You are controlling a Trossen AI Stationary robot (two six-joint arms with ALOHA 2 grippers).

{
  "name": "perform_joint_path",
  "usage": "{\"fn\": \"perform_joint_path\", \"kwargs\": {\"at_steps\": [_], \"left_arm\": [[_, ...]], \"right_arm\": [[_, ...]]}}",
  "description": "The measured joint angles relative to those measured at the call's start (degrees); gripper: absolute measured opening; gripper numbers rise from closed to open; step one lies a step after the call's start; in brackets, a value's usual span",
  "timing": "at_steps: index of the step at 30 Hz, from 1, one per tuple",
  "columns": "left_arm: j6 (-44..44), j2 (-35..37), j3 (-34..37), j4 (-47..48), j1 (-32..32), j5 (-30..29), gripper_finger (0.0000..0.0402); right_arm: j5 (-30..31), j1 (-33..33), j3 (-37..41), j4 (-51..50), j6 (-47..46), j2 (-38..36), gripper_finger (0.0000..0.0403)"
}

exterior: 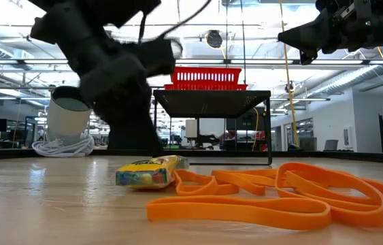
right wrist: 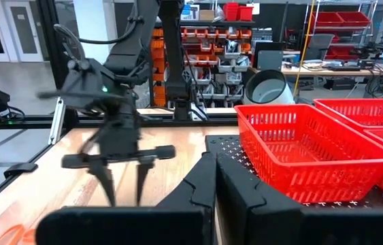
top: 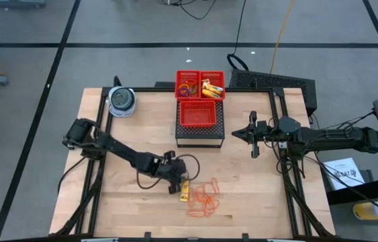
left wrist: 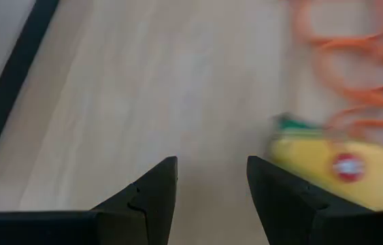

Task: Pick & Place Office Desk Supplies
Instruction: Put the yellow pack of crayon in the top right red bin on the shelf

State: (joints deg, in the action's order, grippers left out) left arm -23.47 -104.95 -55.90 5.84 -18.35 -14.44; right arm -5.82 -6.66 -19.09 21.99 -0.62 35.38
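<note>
Left gripper open beside yellow packet, apparently not touching.

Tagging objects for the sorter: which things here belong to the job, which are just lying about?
Job:
- small yellow rectangular packet on the wooden table
- thin orange rubber bands beside it
- coloured rings and yellow packets already in the rear red mesh baskets

Lying about:
- round blue-grey container
- empty front red mesh basket
- black perforated stand

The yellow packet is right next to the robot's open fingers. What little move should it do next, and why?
Probably slide the left end effector sideways until the yellow packet sits between its fingers, then lower. Its fingers are open with only bare table between them; the packet lies off to one side, beside the orange rubber bands.
</note>
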Motion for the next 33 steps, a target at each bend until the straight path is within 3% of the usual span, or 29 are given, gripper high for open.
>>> {"fn": "perform_joint_path", "kwargs": {"at_steps": [4, 10, 19, 27, 33], "left_arm": [[-5.30, 0.00, 0.07, 1.98, 1.81, 5.96, 0.0186], [-1.02, 0.00, 0.07, -1.80, 2.42, 19.67, 0.0186], [2.17, 0.02, 0.02, -7.71, 0.95, 21.96, 0.0186], [2.00, 0.02, 0.02, -10.52, 0.69, 29.86, 0.0186], [1.74, -1.10, -0.02, -15.14, -0.84, 28.44, 0.0186]], "right_arm": [[0.00, 0.01, 0.00, -0.03, 0.07, 0.00, 0.0004], [0.00, 0.00, 0.00, -0.01, 0.31, 0.00, 0.0004], [0.00, 0.00, 0.00, -0.03, 0.42, 0.00, 0.0004], [0.00, 0.00, 0.00, -0.03, 0.39, 0.00, 0.0004], [0.00, 0.01, 0.00, -0.04, 0.24, 0.00, 0.0004]]}}
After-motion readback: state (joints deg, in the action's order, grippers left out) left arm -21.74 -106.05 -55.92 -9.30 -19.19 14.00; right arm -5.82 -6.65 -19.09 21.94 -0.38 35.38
